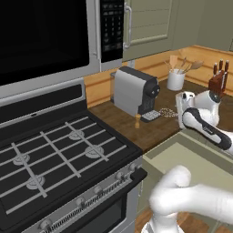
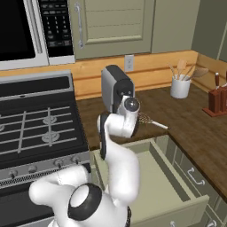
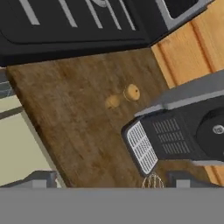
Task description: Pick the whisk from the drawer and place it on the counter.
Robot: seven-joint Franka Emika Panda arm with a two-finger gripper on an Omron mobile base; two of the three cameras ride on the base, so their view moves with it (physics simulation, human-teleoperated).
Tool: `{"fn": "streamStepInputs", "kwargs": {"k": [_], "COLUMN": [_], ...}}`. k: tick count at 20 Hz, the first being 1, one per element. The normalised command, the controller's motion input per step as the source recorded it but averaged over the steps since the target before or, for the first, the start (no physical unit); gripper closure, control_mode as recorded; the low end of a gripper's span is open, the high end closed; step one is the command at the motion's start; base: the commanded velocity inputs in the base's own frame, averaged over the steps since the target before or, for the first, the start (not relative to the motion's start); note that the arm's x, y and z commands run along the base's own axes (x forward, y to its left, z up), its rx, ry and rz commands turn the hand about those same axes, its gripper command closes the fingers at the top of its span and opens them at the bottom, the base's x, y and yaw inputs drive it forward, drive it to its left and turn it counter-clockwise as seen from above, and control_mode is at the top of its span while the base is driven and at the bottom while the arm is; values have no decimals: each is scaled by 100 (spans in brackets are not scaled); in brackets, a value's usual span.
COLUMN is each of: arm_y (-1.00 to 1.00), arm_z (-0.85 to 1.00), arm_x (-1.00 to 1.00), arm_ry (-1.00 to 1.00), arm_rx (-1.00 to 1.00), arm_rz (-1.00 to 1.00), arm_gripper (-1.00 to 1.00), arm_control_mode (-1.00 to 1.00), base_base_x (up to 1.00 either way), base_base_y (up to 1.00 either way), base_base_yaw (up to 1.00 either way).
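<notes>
**Above the worktop, whisk lies free beside the coffee machine**

Over the brown counter (image 2: 186, 115) the gripper (image 3: 109, 186) hangs with its jaws wide apart and nothing between them, its two dark fingertips (image 3: 41, 178) just rising at the bottom of the hand view. Directly below and slightly toward one fingertip, the wire loops of the whisk (image 2: 148, 120) peek into view; from the right base camera its slim handle points away from the hand across the wood, resting flat and touching nothing but the surface. That position, judged against the job, suggests the placing is done and the open jaws are the result of letting go.

Just beside the whisk stands the coffee machine (image 2: 114, 86), its ribbed drip tray (image 3: 142, 148) near the wire head, so any lift of the hand looks best made straight up to avoid knocking either. A small tan shaker (image 1: 137, 120) sits a little farther along the wood, toward the stove (image 1: 59, 154). Behind the hand, the drawer (image 2: 170, 195) stands pulled out, and the bottom that can be seen is bare; the arm hides part of it. Well away, against the backsplash, are a white crock of wooden spoons (image 2: 181, 84) and a knife block (image 2: 217, 99), both clear of the work.
</notes>
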Motion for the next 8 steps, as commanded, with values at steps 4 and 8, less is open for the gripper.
{"fn": "streamStepInputs", "kwargs": {"k": [4,8], "arm_y": [100,100], "arm_z": [97,53], "arm_x": [-83,-68], "arm_ry": [1,12], "arm_rx": [-45,-40], "arm_rz": [3,8], "arm_gripper": [-100,-100], "arm_control_mode": [-100,-100], "base_base_x": [0,0], "base_base_y": [0,0], "base_base_yaw": [0,0]}}
